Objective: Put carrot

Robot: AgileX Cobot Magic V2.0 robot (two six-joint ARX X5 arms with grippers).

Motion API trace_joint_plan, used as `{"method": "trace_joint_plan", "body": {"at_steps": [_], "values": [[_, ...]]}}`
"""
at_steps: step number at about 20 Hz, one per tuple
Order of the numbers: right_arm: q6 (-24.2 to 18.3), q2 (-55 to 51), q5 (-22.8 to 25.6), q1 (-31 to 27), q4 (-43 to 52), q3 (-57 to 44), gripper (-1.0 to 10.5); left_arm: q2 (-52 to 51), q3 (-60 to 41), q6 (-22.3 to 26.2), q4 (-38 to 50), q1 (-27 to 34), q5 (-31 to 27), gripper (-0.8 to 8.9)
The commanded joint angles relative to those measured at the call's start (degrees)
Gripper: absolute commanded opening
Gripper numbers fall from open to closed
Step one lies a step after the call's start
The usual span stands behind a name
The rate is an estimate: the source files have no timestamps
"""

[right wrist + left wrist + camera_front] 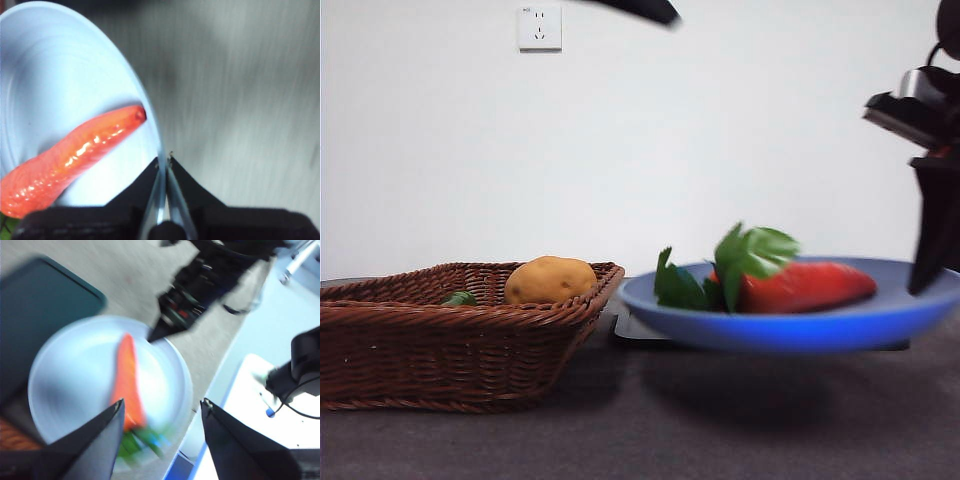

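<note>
Carrot (800, 286), red-orange and tapered with green leaves, lies in the round blue plate (790, 330), whose rim the right gripper (164, 161) pinches. Left gripper (162, 412) hovers above, jaws apart, empty. A yellow-brown potato (550, 279) sits in the woven brown basket (450, 350).

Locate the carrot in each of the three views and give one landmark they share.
Front view: the carrot lies on the blue plate, leaves pointing toward the basket.
Left wrist view: it lies blurred on the plate, tip toward the right end effector at the far rim.
Right wrist view: it lies across the plate, tip near the rim that the right end effector clamps.
Shared landmark: the blue plate.
</note>
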Motion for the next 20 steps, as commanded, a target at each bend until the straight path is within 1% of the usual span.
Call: {"method": "trace_joint_plan", "body": {"at_steps": [1,5,9,11,14,15,18,19,20], "values": [[-2.2,6.9,-0.2,-1.7,3.0,6.1,0.1,-4.1,0.8,-0.2,-1.2,-0.5,-1.9,2.71],[-2.2,19.8,-0.2,-3.8,5.3,17.5,0.1,-10.0,0.8,-0.2,-2.9,-0.5,-4.9,2.71],[-2.1,30.9,-0.1,-4.5,6.4,27.4,0.1,-11.1,0.8,-0.2,-3.5,-0.3,-6.9,2.71],[-2.1,34.6,0.0,-4.5,7.3,30.1,0.1,-11.0,0.8,-0.1,-3.4,-0.2,-7.2,2.71],[-1.5,36.9,0.2,-4.8,9.0,30.8,0.1,-11.0,0.8,-0.1,-3.5,-0.2,-8.2,2.71],[-1.6,37.1,0.2,-4.9,9.2,30.8,0.2,-11.0,0.8,-0.1,-3.5,-0.2,-8.2,2.71],[-1.6,37.1,0.2,-5.1,9.2,30.8,1.6,-11.0,0.8,0.7,-3.4,-0.2,-8.2,2.71],[-1.6,37.1,0.1,-5.2,9.1,30.8,1.8,-11.0,0.8,0.7,-3.4,-0.2,-8.3,2.71],[-1.6,37.1,0.1,-5.2,9.1,30.8,1.8,-11.0,0.8,0.7,-3.3,-0.2,-8.3,2.71]]}}
